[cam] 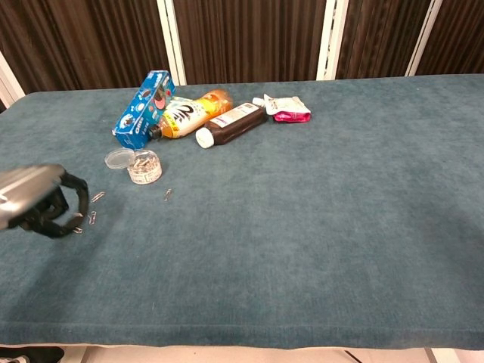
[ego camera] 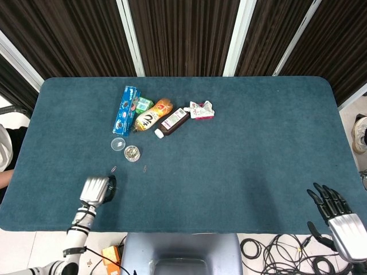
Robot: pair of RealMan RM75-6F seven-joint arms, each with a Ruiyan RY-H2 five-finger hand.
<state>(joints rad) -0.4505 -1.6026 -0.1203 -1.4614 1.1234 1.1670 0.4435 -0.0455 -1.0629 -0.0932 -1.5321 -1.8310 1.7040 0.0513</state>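
fingers of the left hand (cam: 38, 203) curl in, seemingly holding nothing, over loose paper clips (cam: 92, 207); many others are already in the small jar (cam: 145, 166). right hand (ego camera: 339, 220) hangs spread, idle.

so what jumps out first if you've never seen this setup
The bright huddle at the table's far left: a blue box, an orange bottle and a dark brown bottle lying together. Then the silver left robot hand, fingers curled, near loose paper clips.

Paper clips (cam: 92, 216) lie just beside the left hand (cam: 39, 201), before the open container (cam: 144, 166).
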